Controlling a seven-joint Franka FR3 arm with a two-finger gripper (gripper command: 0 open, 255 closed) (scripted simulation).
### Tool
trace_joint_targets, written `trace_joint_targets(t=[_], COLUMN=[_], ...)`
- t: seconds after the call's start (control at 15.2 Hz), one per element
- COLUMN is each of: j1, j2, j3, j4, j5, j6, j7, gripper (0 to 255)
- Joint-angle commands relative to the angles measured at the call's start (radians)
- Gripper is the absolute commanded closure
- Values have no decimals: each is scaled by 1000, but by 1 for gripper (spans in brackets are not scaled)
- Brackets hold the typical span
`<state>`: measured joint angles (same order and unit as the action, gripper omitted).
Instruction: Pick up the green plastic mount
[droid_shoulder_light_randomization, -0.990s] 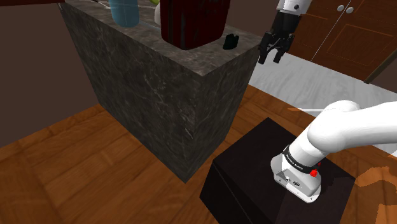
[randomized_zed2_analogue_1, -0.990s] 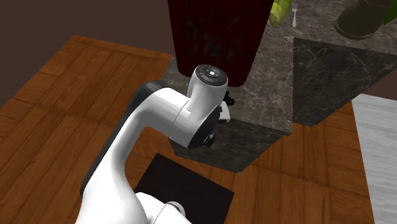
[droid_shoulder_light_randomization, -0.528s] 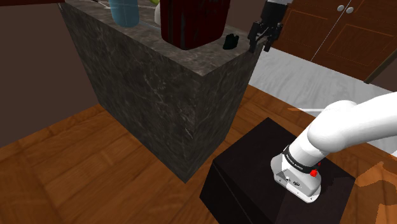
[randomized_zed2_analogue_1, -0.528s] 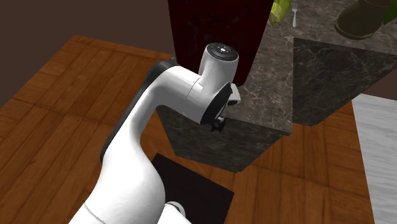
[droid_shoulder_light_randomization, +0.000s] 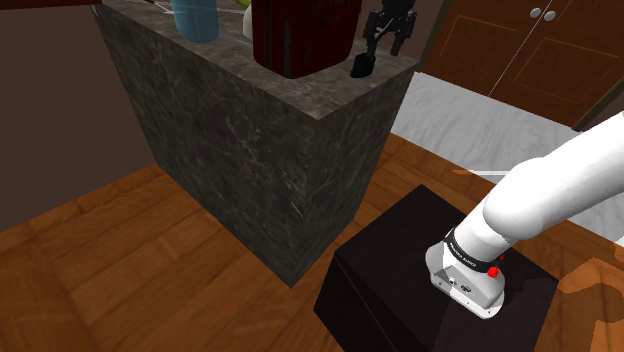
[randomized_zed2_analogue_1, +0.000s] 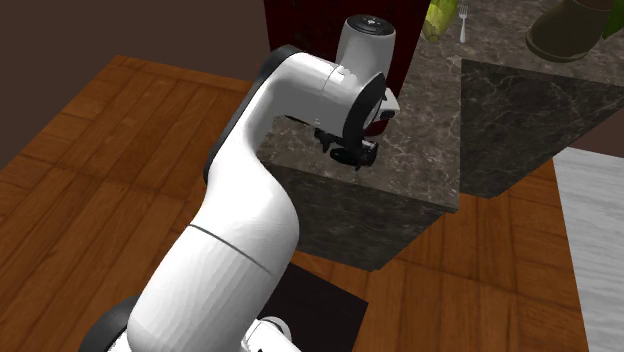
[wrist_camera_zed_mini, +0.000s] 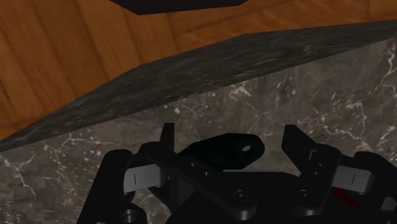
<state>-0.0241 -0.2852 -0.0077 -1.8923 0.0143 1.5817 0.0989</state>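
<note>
At a corner of the stone counter (wrist_camera_zed_mini: 305, 89) the gripper (wrist_camera_zed_mini: 230, 141) hangs, fingers apart astride the dark green mount (wrist_camera_zed_mini: 224, 151) (its near part hidden behind the hand), neither visibly touching.

Claw (droid_shoulder_light_randomization: 383, 44) shifted from beyond counter (droid_shoulder_light_randomization: 250, 130) edge to over mount (droid_shoulder_light_randomization: 362, 67), apparently just above.
</note>
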Motion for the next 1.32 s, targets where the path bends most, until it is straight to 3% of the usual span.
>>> trace_joint_targets(t=[0.0,0.13,0.73,0.79,1.25], j1=[-1,-1,-1,-1,-2], j2=[75,120,102,100,100], j3=[2,4,3,3,2], j4=[89,147,23,22,22], j5=[-16,-26,-26,-26,-26], j6=[-3,-9,95,95,95], j7=[-5,-7,-6,-7,-8], gripper=[0,0,0,255,255])
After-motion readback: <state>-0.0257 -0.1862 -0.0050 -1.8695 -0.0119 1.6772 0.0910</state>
